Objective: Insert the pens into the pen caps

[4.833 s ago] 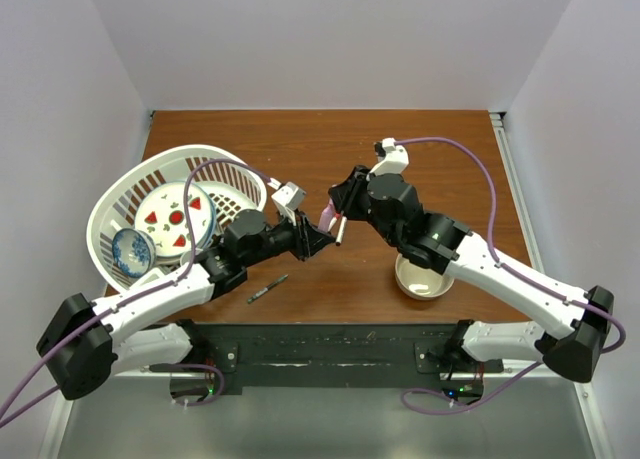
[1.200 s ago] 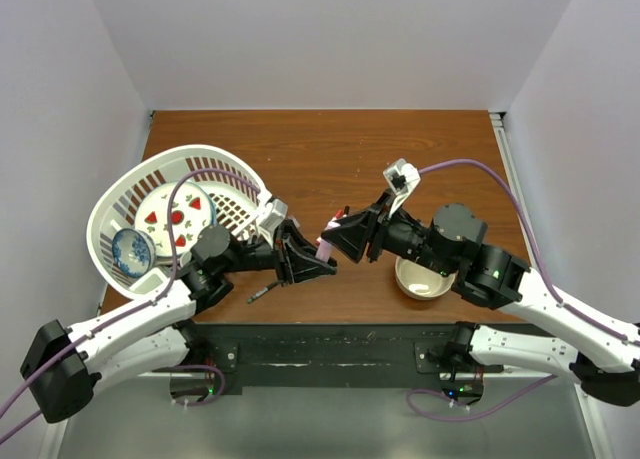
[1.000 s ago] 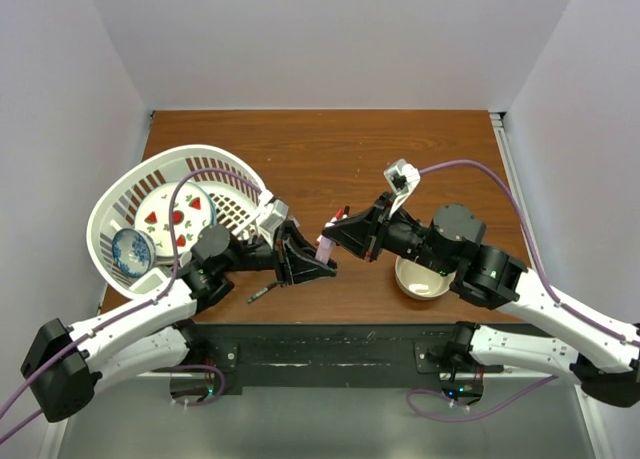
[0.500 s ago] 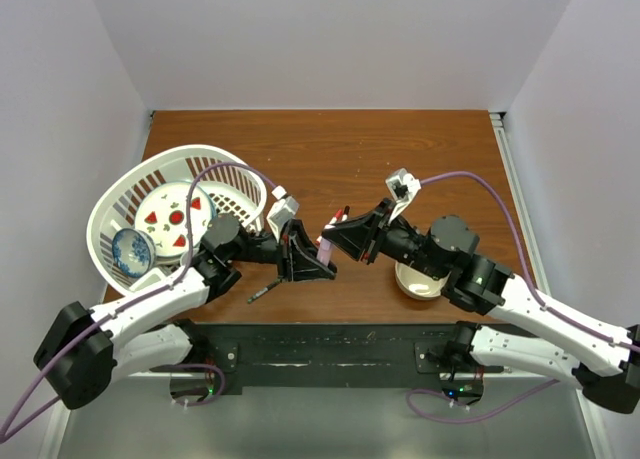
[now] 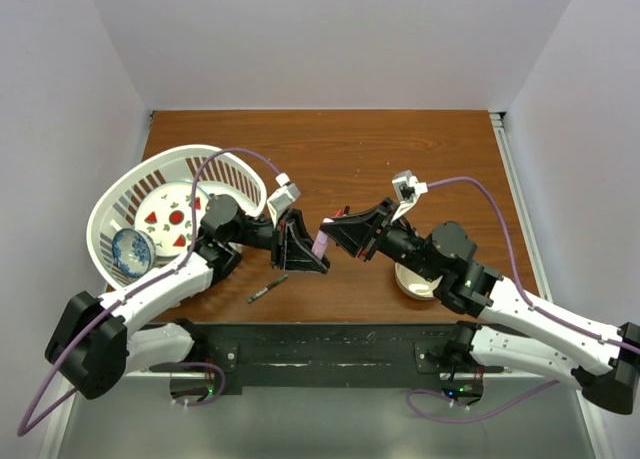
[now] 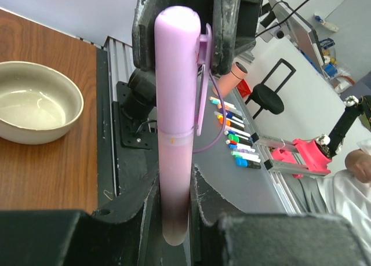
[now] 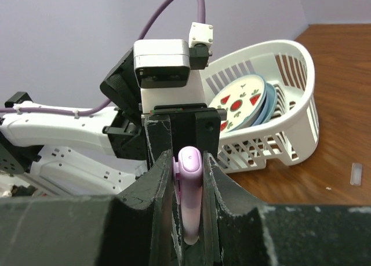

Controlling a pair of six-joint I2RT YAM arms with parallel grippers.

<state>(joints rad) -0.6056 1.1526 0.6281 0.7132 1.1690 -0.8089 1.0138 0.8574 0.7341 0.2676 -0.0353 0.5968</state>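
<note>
The wooden surface sits in a plain, pale-walled booth. In the air above its middle, between the 2 arms, is the pink pen, with a pale pink cap on its far end. The seam looks closed, so I'd judge the cap seated or very nearly so.

The left pincer is clamped on the bare barrel near the tail, its jaws apart by only the pen's width. The right pincer straddles the cap with 1 finger close on each side. It presses the cap rather than merely flanking it.

The pen looks light, stiff and smooth, probably slippery. I'd hold it square across the barrel and keep off the cap's thin clip, which could snag or bend.

Further out, a thin dark grey pen lies on the surface near the left arm. A beige bowl sits by the right arm, and a white basket of plates stands at the left.
</note>
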